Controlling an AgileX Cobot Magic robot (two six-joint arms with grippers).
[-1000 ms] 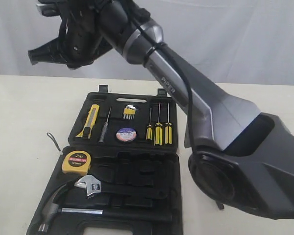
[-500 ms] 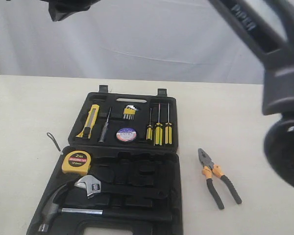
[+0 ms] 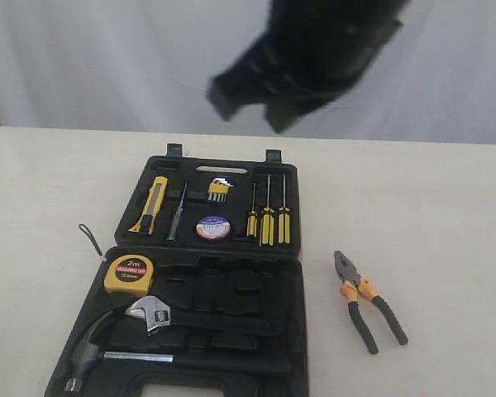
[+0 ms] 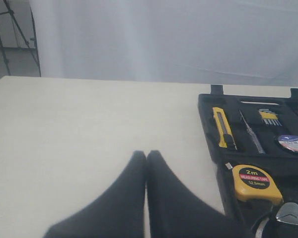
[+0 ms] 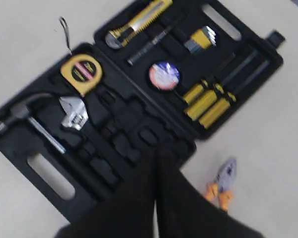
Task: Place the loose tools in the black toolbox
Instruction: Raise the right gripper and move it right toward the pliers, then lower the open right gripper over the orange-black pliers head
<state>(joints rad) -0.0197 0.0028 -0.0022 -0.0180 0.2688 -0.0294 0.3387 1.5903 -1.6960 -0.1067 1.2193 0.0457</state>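
A bare robot test lab rather than a home: a plain cream table (image 5: 268,148) lies under the right claw (image 5: 156,153), a white curtain (image 4: 164,39) hangs beyond the left claw (image 4: 146,154), and what may be a tripod (image 4: 2,29) stands off to its side.

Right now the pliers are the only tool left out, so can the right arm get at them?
Probably yes: the pliers lie alone on bare table beside the toolbox, nothing over them; the right gripper, shut, must open first.

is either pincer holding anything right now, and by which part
Nothing is held. The left pincer and right pincer are both shut and empty; the pliers lie untouched on the table beside the toolbox.
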